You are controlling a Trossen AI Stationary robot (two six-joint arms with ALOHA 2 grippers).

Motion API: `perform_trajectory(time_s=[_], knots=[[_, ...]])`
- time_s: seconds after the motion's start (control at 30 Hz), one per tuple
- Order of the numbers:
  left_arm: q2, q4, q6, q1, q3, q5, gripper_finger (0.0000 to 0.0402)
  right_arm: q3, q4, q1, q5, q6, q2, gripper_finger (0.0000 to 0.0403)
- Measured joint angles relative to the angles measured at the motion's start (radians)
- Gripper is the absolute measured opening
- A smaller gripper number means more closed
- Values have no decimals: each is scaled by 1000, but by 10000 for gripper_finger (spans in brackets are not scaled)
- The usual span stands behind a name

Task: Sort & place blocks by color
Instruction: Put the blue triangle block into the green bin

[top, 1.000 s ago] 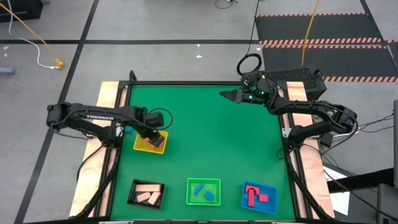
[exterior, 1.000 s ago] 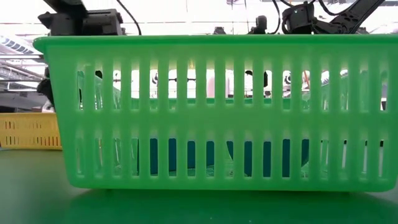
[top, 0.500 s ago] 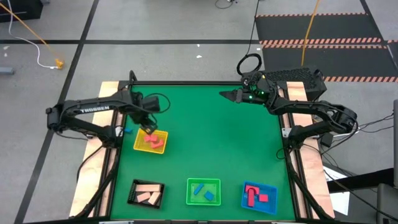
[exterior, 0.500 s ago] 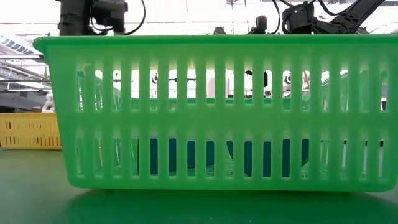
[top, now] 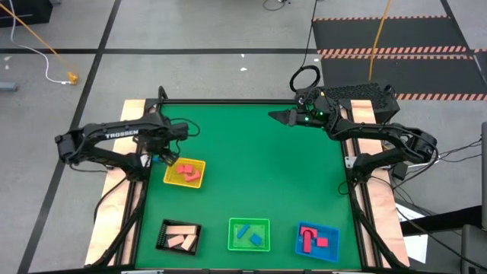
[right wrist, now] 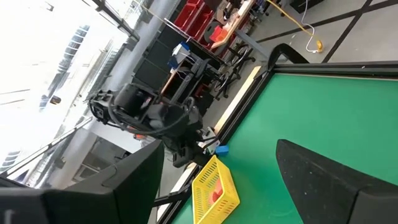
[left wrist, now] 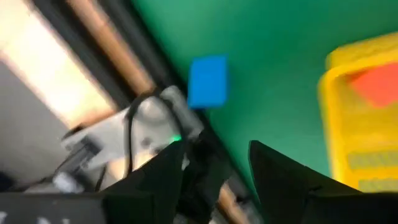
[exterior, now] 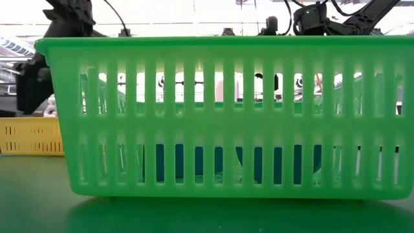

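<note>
A lone blue block [top: 155, 160] [left wrist: 207, 81] lies flat on the green mat by the table's left edge, just left of the yellow tray [top: 185, 173] [left wrist: 364, 118]. That tray holds red and pink blocks [top: 187, 173]. My left gripper [top: 163, 153] [left wrist: 214, 152] hovers open above the blue block, apart from it. Cream blocks [top: 181, 242] lie in the black tray, blue ones [top: 249, 234] in the green tray, red ones [top: 310, 238] in the blue tray. My right gripper [top: 278, 116] waits open over the table's far side.
The black tray [top: 164, 236], green tray [top: 232, 243] and blue tray [top: 333, 251] stand in a row along the near edge. The green tray's slotted wall [exterior: 220, 116] fills the low view. The table's frame rail [left wrist: 112, 43] runs close beside the blue block.
My left gripper has risen out of the yellow tray and swung toward the table's left edge, ending over the blue block. The red and pink blocks stay in the yellow tray.
</note>
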Motion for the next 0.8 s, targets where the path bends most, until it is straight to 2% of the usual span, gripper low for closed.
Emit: perform_trajectory(time_s=[0.17,0.27,0.6,0.8], knots=[[10,-12,1,19,7,3,186,0,0,0,1,0,0,302],[12,-8,-49,26,7,12,186,0,0,0,1,0,0,302],[12,26,-471,27,7,57,186,0,-5,0,1,-3,0,302],[11,128,-635,26,7,71,186,0,-2,-8,1,-8,0,302]])
